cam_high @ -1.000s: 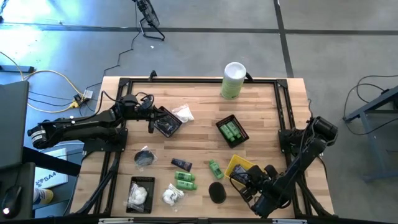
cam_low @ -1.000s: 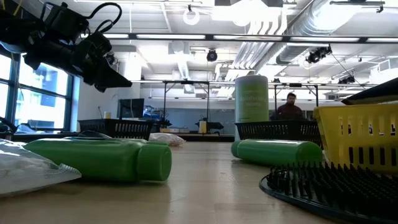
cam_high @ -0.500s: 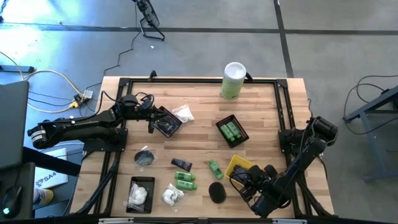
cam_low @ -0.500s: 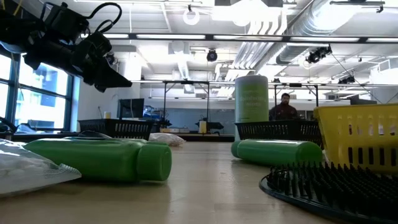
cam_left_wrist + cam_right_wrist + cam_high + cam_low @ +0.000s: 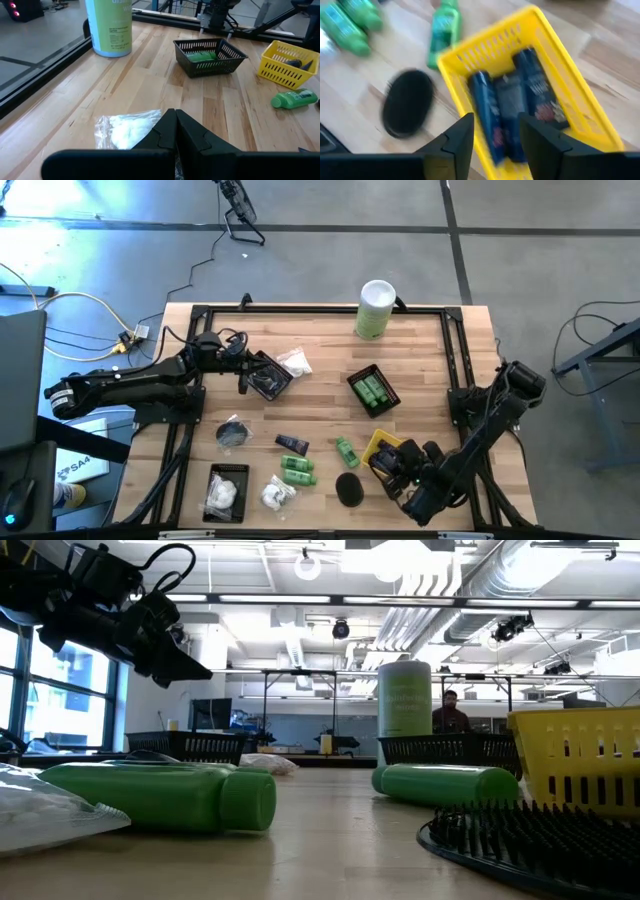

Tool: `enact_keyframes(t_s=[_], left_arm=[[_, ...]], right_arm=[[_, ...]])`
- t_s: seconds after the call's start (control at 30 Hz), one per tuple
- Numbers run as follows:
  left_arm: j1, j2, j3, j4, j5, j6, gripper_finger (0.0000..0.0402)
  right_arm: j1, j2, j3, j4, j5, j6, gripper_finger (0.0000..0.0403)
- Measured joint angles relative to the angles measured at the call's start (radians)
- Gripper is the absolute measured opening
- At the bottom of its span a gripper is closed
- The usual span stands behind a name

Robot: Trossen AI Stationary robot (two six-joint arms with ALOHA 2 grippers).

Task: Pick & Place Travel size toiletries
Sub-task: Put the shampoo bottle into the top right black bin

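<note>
- Toiletries lie scattered on the wooden table (image 5: 320, 395): green bottles (image 5: 297, 471) near the front edge, one more green bottle (image 5: 346, 451) beside the yellow basket (image 5: 377, 446), a black disc (image 5: 348, 488) and white packets (image 5: 278, 496).
- Navy tubes (image 5: 485, 116) lie inside the yellow basket.
- Right gripper (image 5: 495, 145) hovers over that basket, fingers spread, holding nothing.
- Left gripper (image 5: 175, 130) is pressed together in the air above a black basket (image 5: 268, 376), with a white packet (image 5: 127, 131) beyond it.

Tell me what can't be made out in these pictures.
- Yellow basket: right wrist view is blurred; tube labels unreadable.
- Black basket: high view, the left claw covers it, contents hidden.
- Right claw: high view, too small to tell whether it's open.
</note>
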Motion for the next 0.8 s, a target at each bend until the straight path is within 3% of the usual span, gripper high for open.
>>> enact_keyframes(t_s=[0.2, 0.8], left_arm=[[0.0, 0.0, 0.0, 0.002, 0.0, 0.002, 0.0], [0.0, 0.0, 0.0, 0.003, 0.0, 0.002, 0.0]], right_arm=[[-0.064, 0.0, 0.0, 0.121, 0.065, -0.132, 0.0121], [-0.307, 0.0, 0.0, 0.554, 0.055, -0.855, 0.0107]])
